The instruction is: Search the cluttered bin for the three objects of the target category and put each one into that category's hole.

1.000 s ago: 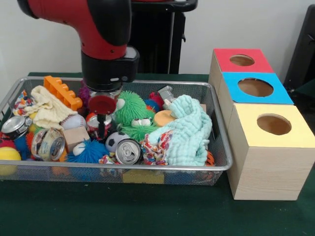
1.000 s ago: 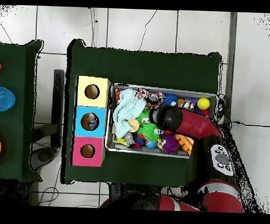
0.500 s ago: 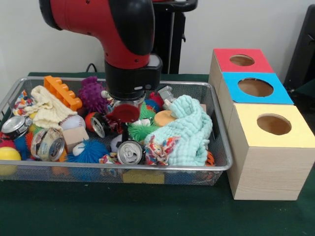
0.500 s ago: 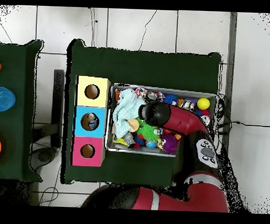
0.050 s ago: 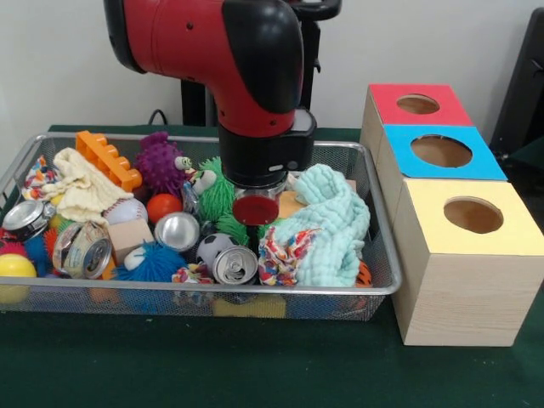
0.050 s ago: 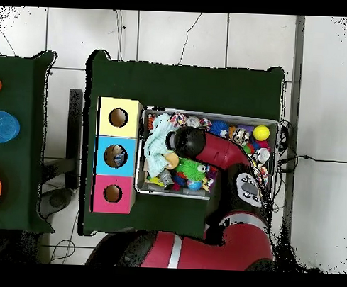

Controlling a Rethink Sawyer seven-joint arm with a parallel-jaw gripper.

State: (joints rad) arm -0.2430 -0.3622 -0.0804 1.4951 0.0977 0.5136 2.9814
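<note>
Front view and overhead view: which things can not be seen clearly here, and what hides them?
- Gripper: in the front view only a red round part and a thin black finger show below the wrist; in the overhead view the arm covers it. Open or shut cannot be told.
- Inside of the three box holes, such as the yellow box: only partly visible in both views.
- Items under the light green cloth: covered by it.
- Bin contents under the arm in the overhead view: hidden.

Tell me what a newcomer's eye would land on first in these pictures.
The big red and black arm dominates, coming down over the middle of the wire bin, which is heaped with bright toys, cans and a mint green cloth. Beside the bin stand three wooden boxes with round holes, topped red, blue and yellow.
</note>
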